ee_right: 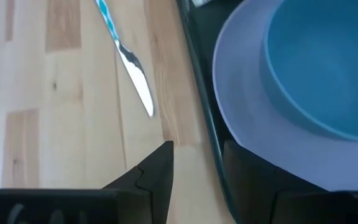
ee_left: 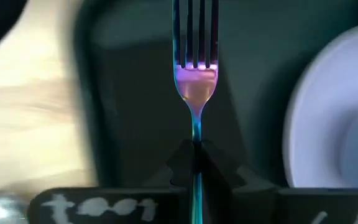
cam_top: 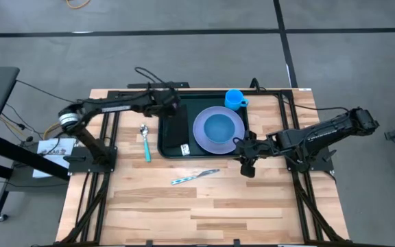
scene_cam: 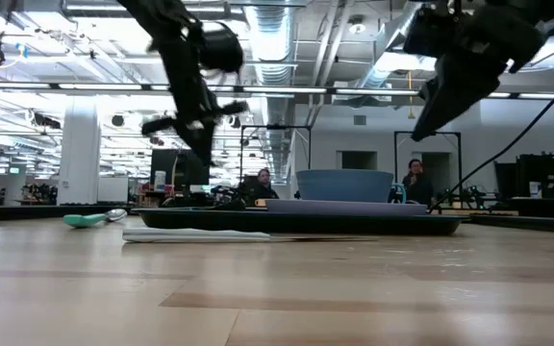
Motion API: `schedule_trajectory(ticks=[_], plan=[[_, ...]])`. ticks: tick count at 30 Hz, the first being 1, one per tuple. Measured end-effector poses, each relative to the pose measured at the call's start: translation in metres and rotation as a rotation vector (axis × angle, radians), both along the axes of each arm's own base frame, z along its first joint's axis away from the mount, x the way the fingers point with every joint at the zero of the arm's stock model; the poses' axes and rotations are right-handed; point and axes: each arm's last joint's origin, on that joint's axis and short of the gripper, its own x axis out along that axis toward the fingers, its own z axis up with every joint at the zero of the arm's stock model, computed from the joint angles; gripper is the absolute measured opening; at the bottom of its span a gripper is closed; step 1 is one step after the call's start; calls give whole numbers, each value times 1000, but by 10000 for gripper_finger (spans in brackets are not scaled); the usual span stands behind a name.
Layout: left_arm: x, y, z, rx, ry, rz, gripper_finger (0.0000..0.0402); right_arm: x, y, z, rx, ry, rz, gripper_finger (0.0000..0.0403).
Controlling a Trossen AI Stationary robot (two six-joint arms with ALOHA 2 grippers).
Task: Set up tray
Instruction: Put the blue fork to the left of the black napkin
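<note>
The dark green tray (cam_top: 177,134) lies on the wooden table, and its rim (ee_right: 199,118) crosses the right wrist view. On it sit a lavender plate (cam_top: 204,140) carrying a blue bowl (cam_top: 219,127), and a blue cup (cam_top: 234,99) at its far right corner. My left gripper (cam_top: 175,110) hovers over the tray's far left part, shut on an iridescent fork (ee_left: 196,87). My right gripper (cam_top: 245,156) is open by the tray's near right corner, raised off the table (scene_cam: 436,106). In its wrist view its fingers (ee_right: 157,171) stand on either side of the tray's rim. My left gripper pinches the fork's handle (ee_left: 196,134) between its two shut fingers. The fork runs straight on from the fingers, tines pointing away from them. It is lifted clear above the tray's floor (ee_left: 135,93).
A teal-handled spoon (cam_top: 145,140) lies on the table left of the tray. A knife with a blue handle (cam_top: 194,177) lies near the tray's near edge, and its blade (ee_right: 135,74) shows in the right wrist view. People sit in the room beyond (scene_cam: 416,178).
</note>
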Motion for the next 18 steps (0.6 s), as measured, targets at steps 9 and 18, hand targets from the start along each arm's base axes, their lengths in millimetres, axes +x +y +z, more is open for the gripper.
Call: schedule_trajectory(ticks=[9,18], plan=[[9,14,-40,-50,112,56,4,-1,-1,-1,-5,19,-6,134],[7,22,-40,-63,60,147,4,-1,-2,-1,-5,19,-6,133]])
